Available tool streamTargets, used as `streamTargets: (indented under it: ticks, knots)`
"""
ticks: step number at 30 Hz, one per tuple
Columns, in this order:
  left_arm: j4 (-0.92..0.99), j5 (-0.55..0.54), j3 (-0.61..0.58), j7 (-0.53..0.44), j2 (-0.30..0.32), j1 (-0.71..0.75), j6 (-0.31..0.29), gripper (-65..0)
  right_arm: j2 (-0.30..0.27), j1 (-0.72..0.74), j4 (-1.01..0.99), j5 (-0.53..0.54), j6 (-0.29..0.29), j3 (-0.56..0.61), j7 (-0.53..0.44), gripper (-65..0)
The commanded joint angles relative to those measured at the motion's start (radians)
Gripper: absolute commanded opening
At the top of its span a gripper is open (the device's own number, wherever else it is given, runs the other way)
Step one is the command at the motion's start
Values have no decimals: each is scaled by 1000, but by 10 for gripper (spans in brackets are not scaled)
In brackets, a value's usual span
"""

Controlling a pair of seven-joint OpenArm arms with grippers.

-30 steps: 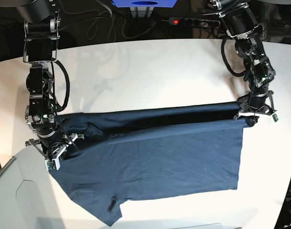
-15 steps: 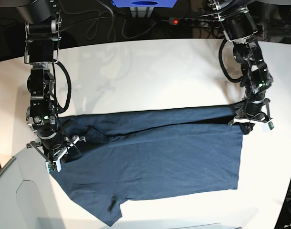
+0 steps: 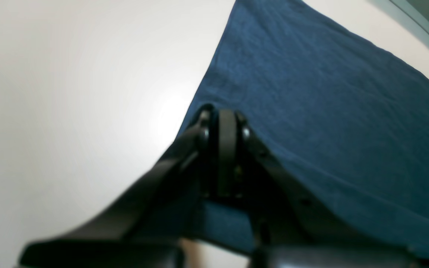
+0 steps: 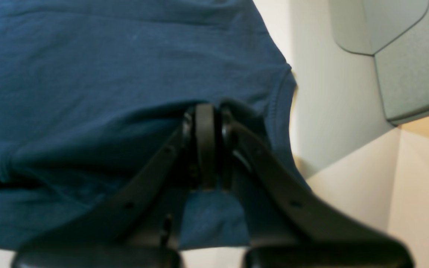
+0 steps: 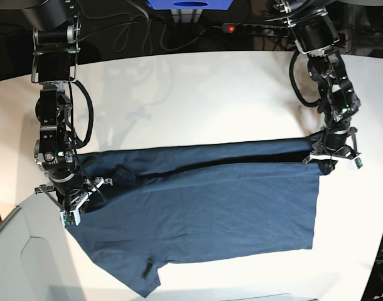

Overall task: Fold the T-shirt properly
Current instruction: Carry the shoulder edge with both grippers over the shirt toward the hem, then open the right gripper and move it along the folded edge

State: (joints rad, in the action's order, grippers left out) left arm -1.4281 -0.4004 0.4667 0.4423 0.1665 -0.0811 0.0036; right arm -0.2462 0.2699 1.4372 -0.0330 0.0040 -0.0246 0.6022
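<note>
On the left side of the base view is my right end effector (image 5: pixel 71 204), black and thin, and it is pinched tight on the top layer of the big, soft, dark navy-blue T-shirt (image 5: pixel 210 207) near a sleeve. From my right wrist camera I see the two black fingers (image 4: pixel 205 145) pressed together with blue cloth bunched around them, and the sleeve's stitched hem (image 4: pixel 279 108) runs just beside them. Past that hem is a pale grey panel (image 4: pixel 408 56) with a slanted corner. The T-shirt lies spread across the round white tabletop (image 5: pixel 198 94), wide from side to side, with one short sleeve pointing toward the near edge at the bottom. The far edge of the shirt is lifted and folded over toward me, so a long dark shadow line runs under it from one arm to the other. On the right side of the base view is my left end effector (image 5: pixel 333 160), also black, and it is pinched shut on the shirt's other far corner. From my left wrist camera the fingers (image 3: pixel 226 149) are closed on the blue cloth, which stretches away to the right, with bare white tabletop on the left.
</note>
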Motion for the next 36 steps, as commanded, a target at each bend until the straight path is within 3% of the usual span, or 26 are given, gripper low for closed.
streamTargets:
  ticks: [1,13,18,28,34,36]
  knots:
    - [-17,-4,4,-26,14,-19,-3,-650,-12,22,17,-5,6,-5,-26,-649]
    - [-20,-4,2,-17,32,-41,2,-650,-12,-2,18,-5,6,-5,-24,-649]
    - [-20,-4,-1,-17,41,-41,3,-550,-14,-2,18,-5,6,-5,6,-649]
    - [-20,-4,5,-17,41,-39,5,-524,-14,2,21,-5,6,-5,34,-643]
    - [-29,-4,7,-17,41,-12,0,-323,-12,6,27,-5,6,-7,94,-443]
    - [-21,-7,8,-26,40,11,0,-290,-14,4,29,-5,6,-7,94,-360]
